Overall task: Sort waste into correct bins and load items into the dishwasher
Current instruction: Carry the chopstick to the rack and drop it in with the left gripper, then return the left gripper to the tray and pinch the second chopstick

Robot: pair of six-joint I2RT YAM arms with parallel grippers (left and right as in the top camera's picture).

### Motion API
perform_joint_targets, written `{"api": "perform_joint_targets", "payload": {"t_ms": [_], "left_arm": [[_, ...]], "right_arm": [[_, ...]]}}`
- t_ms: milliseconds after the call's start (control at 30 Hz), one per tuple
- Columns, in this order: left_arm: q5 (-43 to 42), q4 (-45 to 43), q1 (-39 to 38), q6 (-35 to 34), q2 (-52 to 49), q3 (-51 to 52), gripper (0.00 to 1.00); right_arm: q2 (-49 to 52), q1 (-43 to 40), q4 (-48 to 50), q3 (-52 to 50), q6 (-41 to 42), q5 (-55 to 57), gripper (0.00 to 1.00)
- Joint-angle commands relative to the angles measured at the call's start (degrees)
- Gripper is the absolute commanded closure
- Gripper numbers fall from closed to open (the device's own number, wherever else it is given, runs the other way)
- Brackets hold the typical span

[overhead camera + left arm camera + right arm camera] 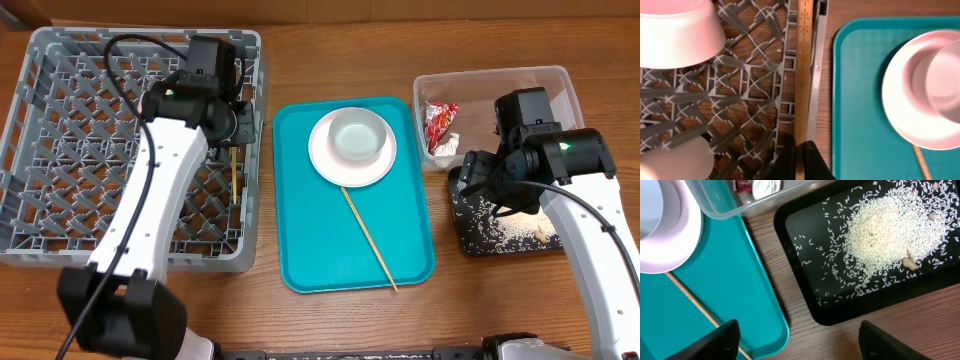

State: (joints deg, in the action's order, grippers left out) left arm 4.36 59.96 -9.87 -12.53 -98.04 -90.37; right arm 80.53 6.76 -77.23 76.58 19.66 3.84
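My left gripper is shut on a wooden chopstick that runs along the right wall of the grey dishwasher rack. Inside the rack sit a pinkish-white bowl and a small white cup. On the teal tray, the white plate carries the grey-green bowl. My right gripper hangs open over bare wood between the teal tray and the black tray, where rice is heaped. The red wrapper lies in the clear tub.
A second chopstick lies slantwise on the teal tray, below the plate. The clear tub's corner reaches close to the teal tray's edge. Bare wooden table shows along the front.
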Motion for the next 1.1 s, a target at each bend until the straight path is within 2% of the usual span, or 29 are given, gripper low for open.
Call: {"api": "perform_joint_targets", "payload": {"t_ms": [0,333,367,400,467,500,533,733,900,1000,1067], "left_arm": [[1.05,-0.24,0.0,5.05,-4.59,-0.44,0.96],[3.74,-0.28,1.07,4.85,-10.51,-0.42,0.96],[3.74,-0.31,1.14,4.85,-10.58,-0.42,0.92],[3.74,-0.31,1.16,4.85,-10.6,-0.44,0.82],[3.74,-0.28,1.25,4.85,-10.6,-0.42,0.61],[3.74,-0.28,1.25,4.85,-10.6,-0.44,0.47],[3.76,-0.26,1.25,4.85,-10.6,-0.44,0.44],[1.25,1.95,1.22,3.08,-9.88,-3.13,0.43],[-12.81,3.63,0.35,2.64,-7.85,-8.61,0.43],[-18.27,3.26,-1.64,-1.09,-6.88,-9.18,0.4],[-18.27,4.04,-4.44,-6.91,-6.99,-9.01,0.37]], "right_arm": [[-0.37,-0.09,0.15,0.74,-0.15,0.42,0.22],[-0.37,-0.09,0.2,0.74,-0.15,0.44,0.22],[-0.37,-0.09,0.2,0.74,-0.15,0.44,0.22],[-0.37,-0.09,0.2,0.74,-0.15,0.44,0.22],[-0.37,-0.09,0.17,0.74,-0.15,0.44,0.22],[-0.37,-0.09,0.17,0.74,-0.15,0.44,0.22],[-0.37,-0.09,0.15,0.74,-0.17,0.44,0.22],[-0.37,-0.09,0.13,0.74,-0.17,0.44,0.22],[-0.37,-0.09,0.13,0.74,-0.17,0.42,0.22],[-0.37,-0.09,0.15,0.74,-0.15,0.42,0.22],[-0.37,-0.09,0.17,0.74,-0.15,0.42,0.22]]}}
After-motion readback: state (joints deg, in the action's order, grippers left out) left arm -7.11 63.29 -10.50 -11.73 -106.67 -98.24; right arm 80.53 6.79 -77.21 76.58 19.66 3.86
